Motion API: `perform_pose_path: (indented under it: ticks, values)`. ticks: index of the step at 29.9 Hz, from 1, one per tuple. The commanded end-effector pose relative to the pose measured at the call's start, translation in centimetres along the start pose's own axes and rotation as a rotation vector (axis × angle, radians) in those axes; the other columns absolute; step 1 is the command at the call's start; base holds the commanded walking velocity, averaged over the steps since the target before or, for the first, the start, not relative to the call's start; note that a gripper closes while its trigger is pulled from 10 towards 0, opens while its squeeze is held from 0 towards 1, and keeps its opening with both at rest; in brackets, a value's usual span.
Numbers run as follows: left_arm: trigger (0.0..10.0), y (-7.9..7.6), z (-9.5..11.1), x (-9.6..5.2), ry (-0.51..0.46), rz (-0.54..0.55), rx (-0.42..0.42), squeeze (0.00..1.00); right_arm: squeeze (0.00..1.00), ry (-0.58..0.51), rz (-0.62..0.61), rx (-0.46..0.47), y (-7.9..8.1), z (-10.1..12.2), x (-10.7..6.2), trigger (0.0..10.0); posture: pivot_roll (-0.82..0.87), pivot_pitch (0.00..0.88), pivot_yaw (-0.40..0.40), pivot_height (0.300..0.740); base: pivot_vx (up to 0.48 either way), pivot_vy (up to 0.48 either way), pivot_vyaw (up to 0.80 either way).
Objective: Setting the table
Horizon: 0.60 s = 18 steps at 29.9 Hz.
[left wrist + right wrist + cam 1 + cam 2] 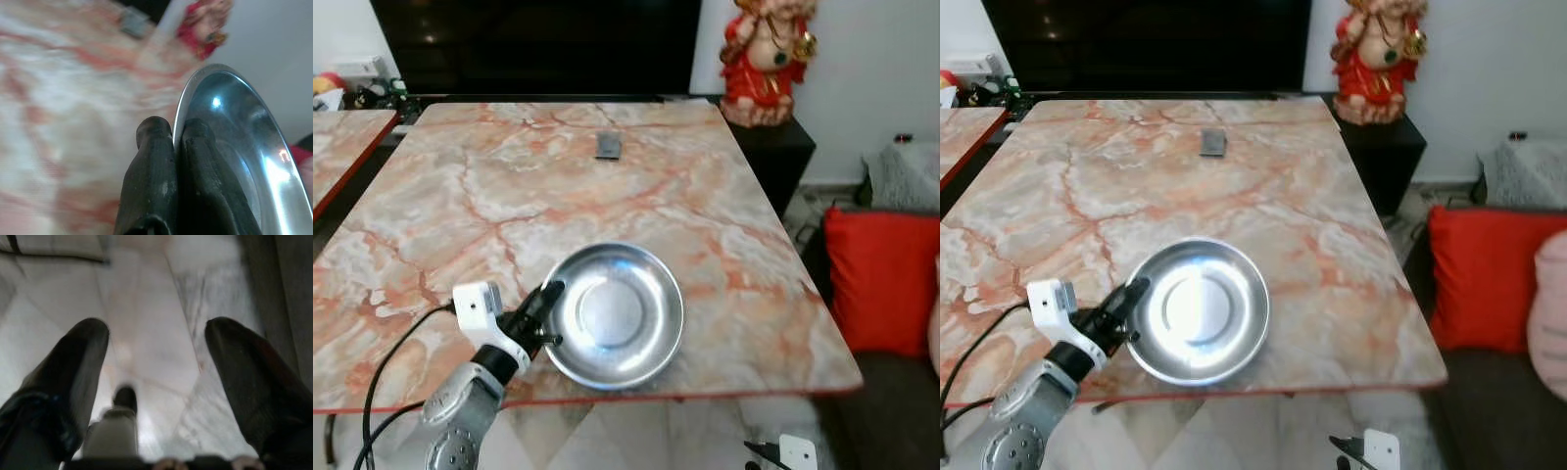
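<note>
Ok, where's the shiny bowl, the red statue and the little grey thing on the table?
bowl (pixel 612 313), left eye view, on its flat middle.
red statue (pixel 766 61), left eye view, on its body.
grey thing (pixel 608 146), left eye view, on its top face.

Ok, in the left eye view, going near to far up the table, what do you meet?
left gripper pinching the rim of the steel plate → small grey object → red figurine on the dark cabinet past the table's far corner.
</note>
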<state>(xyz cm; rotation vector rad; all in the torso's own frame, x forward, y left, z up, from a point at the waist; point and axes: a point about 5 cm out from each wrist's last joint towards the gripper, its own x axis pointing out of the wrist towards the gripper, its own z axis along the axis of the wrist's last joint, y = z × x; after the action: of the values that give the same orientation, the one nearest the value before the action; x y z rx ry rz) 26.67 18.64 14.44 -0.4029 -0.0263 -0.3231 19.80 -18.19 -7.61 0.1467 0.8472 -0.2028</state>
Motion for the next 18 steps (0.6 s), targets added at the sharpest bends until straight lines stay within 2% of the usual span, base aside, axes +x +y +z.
perform_pose_path:
  ticks: [1, 7, 9, 13, 18]
  values:
    - [10.0, -0.6, 0.1, 0.1, 0.002, -0.034, -0.01, 0.0, 0.0, 0.047, -0.015, 0.002, -0.7, -1.4, -0.3, 10.0, 0.12, 0.114, -0.032, 0.74, 0.0, 0.0, 0.0]
    - [10.0, 0.2, 1.0, -0.1, -0.013, 0.011, -0.054, 0.0, 0.0, 0.05, -0.015, -0.005, -0.9, -1.5, -0.4, 10.0, 0.12, 0.118, -0.038, 0.74, 0.0, 0.0, 0.0]
    - [10.0, 0.3, 1.1, -0.1, 0.003, 0.016, -0.032, 0.0, 0.0, 0.051, -0.015, -0.007, -1.0, -1.5, -0.4, 10.0, 0.12, 0.118, -0.038, 0.74, 0.0, 0.0, 0.0]
    - [10.0, 2.5, 0.5, -0.3, 0.075, 0.136, 0.026, 0.0, 0.0, 0.055, -0.012, -0.014, -1.0, -1.6, -0.4, 10.0, 0.12, 0.113, -0.039, 0.74, 0.0, 0.0, 0.0]
    - [10.0, 3.6, 0.1, -0.6, 0.101, 0.199, -0.025, 0.0, 0.0, 0.059, -0.009, -0.018, -0.9, -1.7, -0.4, 10.0, 0.12, 0.109, -0.04, 0.74, 0.0, 0.0, 0.0]
